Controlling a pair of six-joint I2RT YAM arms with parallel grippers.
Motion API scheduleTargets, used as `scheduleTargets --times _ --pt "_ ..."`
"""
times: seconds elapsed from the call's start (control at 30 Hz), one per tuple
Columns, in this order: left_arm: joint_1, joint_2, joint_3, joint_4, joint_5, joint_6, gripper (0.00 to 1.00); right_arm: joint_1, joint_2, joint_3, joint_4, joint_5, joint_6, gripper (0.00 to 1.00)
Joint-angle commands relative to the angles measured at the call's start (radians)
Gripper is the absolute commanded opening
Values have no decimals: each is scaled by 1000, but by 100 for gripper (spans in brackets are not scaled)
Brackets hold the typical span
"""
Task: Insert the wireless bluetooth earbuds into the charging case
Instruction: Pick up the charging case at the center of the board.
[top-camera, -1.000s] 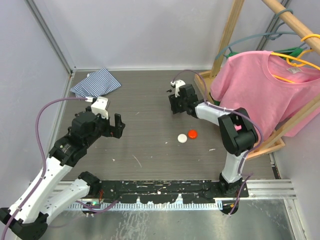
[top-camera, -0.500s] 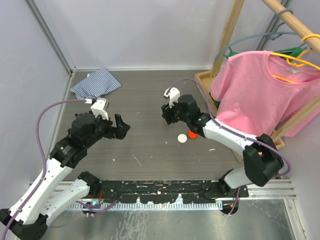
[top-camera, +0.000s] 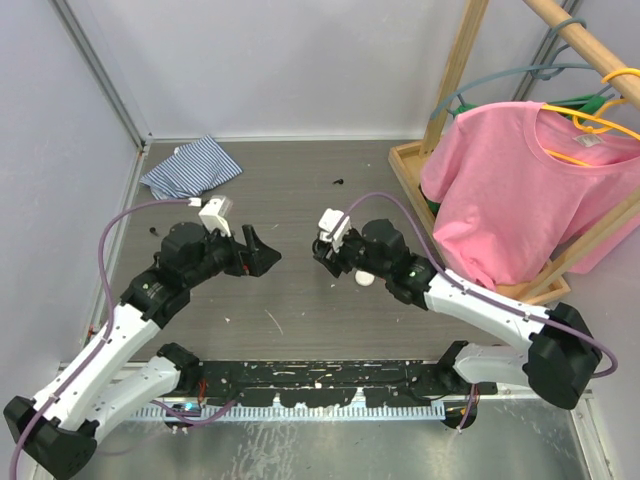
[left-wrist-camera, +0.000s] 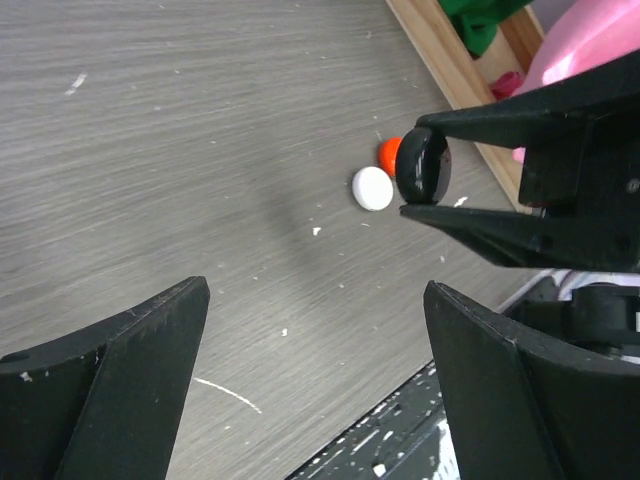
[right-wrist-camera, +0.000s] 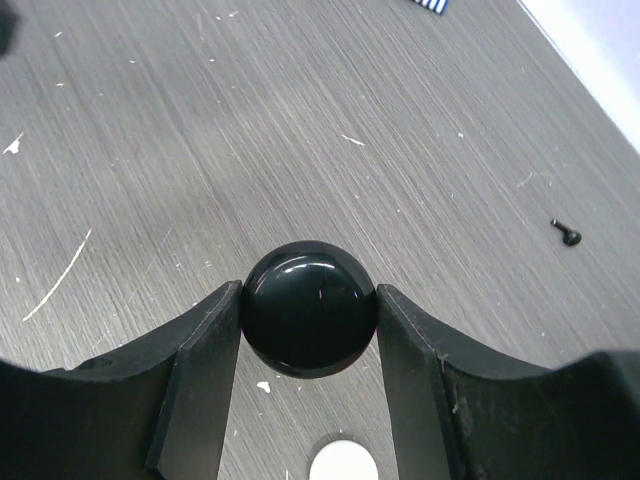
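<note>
Between the right gripper's (right-wrist-camera: 310, 300) fingers sits one black round case (left-wrist-camera: 423, 167), clamped; one white case (left-wrist-camera: 373, 188) and one red case (left-wrist-camera: 388, 153) lie just beneath, one black earbud (right-wrist-camera: 570, 235) farther beyond. The left gripper's (left-wrist-camera: 315, 292) fingers spread wide, holding nothing.

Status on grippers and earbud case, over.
Right gripper shut on black case. Left gripper open, empty. Black earbud loose on table, not yet inserted. Nothing between grippers.
</note>
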Motion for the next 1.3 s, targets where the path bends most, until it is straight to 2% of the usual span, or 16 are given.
scheduleTargets --times 0.0,0.17,0.33,0.67,0.83,1.03,1.27 --pt "4 21 -20 176 112 -87 90 50 -61 -34 116 -22 -136 53" --pt "4 40 -55 268 198 -130 88 93 -89 -67 164 -32 -218 51" --pt "4 63 -117 399 292 -180 78 122 -99 -92 215 -41 -280 50" --pt "4 125 -168 547 381 -249 67 172 -125 -117 279 -19 -375 50" --pt "4 160 -192 614 387 -302 60 192 -131 -127 315 7 -395 50" --pt "2 187 -244 767 391 -379 51 209 -128 -133 353 31 -406 50" --pt "-30 179 -309 903 327 -404 42 222 -122 -149 406 70 -409 50"
